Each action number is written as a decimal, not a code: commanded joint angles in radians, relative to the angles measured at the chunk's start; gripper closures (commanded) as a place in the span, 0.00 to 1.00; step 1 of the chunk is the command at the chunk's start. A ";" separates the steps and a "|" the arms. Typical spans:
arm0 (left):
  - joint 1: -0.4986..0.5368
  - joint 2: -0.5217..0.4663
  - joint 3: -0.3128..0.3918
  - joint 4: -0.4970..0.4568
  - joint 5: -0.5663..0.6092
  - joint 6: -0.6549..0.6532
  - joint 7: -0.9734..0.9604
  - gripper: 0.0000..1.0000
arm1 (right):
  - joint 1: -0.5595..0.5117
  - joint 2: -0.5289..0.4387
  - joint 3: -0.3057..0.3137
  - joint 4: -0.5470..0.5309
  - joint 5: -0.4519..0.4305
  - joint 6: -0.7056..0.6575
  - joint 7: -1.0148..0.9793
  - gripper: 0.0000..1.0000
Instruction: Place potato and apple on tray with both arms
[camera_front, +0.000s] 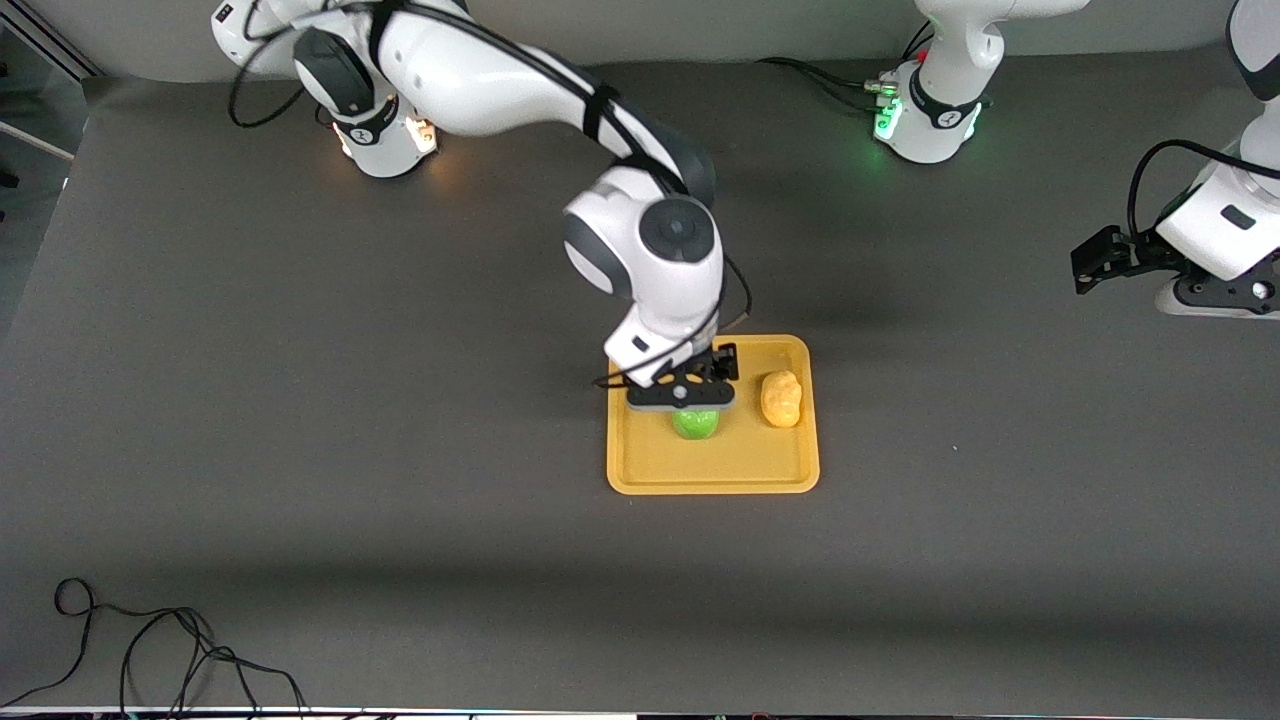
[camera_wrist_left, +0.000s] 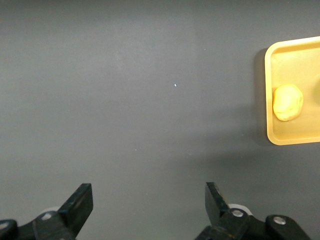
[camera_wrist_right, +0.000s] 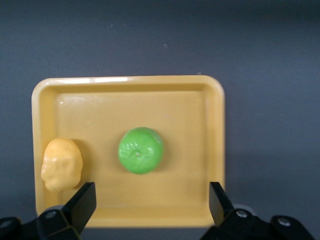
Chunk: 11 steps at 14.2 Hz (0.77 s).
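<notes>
The orange-yellow tray (camera_front: 700, 465) lies mid-table. On it rest the green apple (camera_front: 695, 424) and, toward the left arm's end, the lumpy yellow potato (camera_front: 781, 398). My right gripper (camera_front: 688, 398) is moving high over the tray above the apple. In the right wrist view it (camera_wrist_right: 151, 205) is open and empty, with the apple (camera_wrist_right: 141, 150) and potato (camera_wrist_right: 61, 164) lying free on the tray (camera_wrist_right: 180, 110). My left gripper (camera_front: 1098, 262) waits at its own end of the table. It (camera_wrist_left: 148, 202) stands open over bare mat, with the potato (camera_wrist_left: 287, 102) and a tray corner (camera_wrist_left: 290, 60) at the frame's edge.
A dark grey mat (camera_front: 300, 400) covers the whole table. A loose black cable (camera_front: 150, 650) curls on the mat near the front camera at the right arm's end. Both arm bases (camera_front: 925, 115) stand along the table edge farthest from the front camera.
</notes>
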 joint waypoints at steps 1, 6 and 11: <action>0.000 -0.006 -0.002 -0.004 -0.002 0.002 -0.013 0.00 | -0.044 -0.141 0.007 -0.040 -0.018 -0.133 -0.008 0.00; -0.011 -0.006 -0.003 -0.001 -0.002 0.007 -0.021 0.00 | -0.138 -0.383 -0.042 -0.178 -0.016 -0.337 -0.262 0.00; -0.008 -0.005 -0.005 -0.001 -0.003 0.007 -0.021 0.00 | -0.243 -0.613 -0.125 -0.432 -0.008 -0.327 -0.553 0.00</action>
